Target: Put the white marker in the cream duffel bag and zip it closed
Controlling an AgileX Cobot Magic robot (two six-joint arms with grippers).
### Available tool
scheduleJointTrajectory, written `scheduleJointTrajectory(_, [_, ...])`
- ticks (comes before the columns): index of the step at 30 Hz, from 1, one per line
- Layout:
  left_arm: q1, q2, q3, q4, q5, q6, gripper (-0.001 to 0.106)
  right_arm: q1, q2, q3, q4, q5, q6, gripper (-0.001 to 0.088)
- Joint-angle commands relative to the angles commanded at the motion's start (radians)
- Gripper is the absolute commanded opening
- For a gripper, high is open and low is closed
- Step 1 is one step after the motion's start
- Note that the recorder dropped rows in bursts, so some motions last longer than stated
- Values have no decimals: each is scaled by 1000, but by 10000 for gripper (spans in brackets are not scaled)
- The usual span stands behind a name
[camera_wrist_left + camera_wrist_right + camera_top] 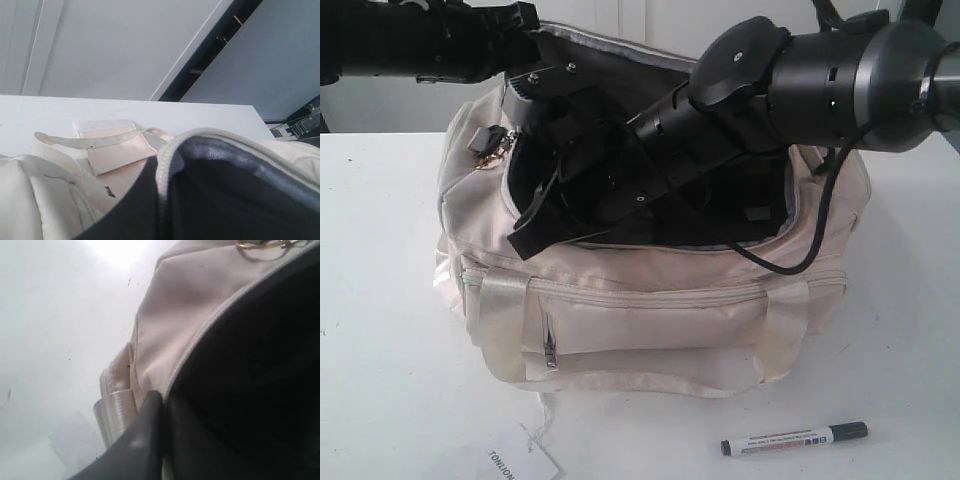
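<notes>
The cream duffel bag (650, 310) stands open on the white table, its dark lining showing. The white marker (794, 438) lies on the table in front of the bag, to the right, away from both grippers. My left gripper (535, 80) is at the bag's back rim. In the left wrist view the left gripper (162, 200) pinches the zipper edge (162, 165). My right gripper (530, 238) reaches across the opening to the front-left rim. In the right wrist view the right gripper (164, 405) is shut on that cream edge (200, 340).
A gold ring zipper charm (500, 150) hangs at the bag's left end. A shiny webbing handle (500, 320) drapes down the front beside the front pocket zip (550, 350). A white paper tag (520, 462) lies by the table's front edge. The right arm's cable (820, 230) loops over the bag's right side.
</notes>
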Motion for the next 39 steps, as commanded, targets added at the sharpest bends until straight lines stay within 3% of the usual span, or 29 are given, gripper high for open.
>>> scheduleJointTrajectory(10, [0,80,-92,-29,-73,2,0,0,0,0,3,4,-26,0])
scheduleJointTrajectory(24, [0,132,-96,-27,-165,2,0,0,0,0,9,28,-48,0])
scheduleJointTrajectory(39, [0,172,-96,-25,-171,0,0,0,0,0,14,0,-47,0])
